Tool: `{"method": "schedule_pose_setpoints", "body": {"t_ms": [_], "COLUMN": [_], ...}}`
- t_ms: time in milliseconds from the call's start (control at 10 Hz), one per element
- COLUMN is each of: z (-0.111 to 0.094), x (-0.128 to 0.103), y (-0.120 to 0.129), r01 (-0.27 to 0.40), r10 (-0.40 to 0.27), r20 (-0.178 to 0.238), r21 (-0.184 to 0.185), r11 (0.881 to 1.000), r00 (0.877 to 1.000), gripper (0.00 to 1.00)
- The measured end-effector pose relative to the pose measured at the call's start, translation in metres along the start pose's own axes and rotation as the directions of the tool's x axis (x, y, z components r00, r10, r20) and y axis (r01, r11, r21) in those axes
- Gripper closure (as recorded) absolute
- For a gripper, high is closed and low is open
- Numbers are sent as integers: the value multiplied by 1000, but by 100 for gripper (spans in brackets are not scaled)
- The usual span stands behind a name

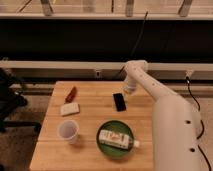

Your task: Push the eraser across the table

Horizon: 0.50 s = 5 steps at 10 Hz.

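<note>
The eraser [119,101] is a small flat black slab lying on the light wooden table [90,127], right of centre toward the far edge. My gripper [128,90] hangs at the end of the white arm, just above and to the right of the eraser's far end, close to it. Whether it touches the eraser does not show.
A green plate [104,148] holding a white packaged item [118,139] sits near the front. A white cup [68,132] stands at the front left. A pale white block [70,109] and a reddish-brown oblong object [71,93] lie at the left. My white arm body [175,130] fills the right side.
</note>
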Motion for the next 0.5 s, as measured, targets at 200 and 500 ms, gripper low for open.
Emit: {"method": "schedule_pose_setpoints", "body": {"t_ms": [200, 500], "z": [0, 0], "x": [-7, -16], "y": [2, 4], "r01": [21, 50], "r10": [-21, -49], "r20": [10, 25], "r21": [0, -2], "r11": [1000, 999], "r00": [1000, 998], "gripper": [95, 95]}}
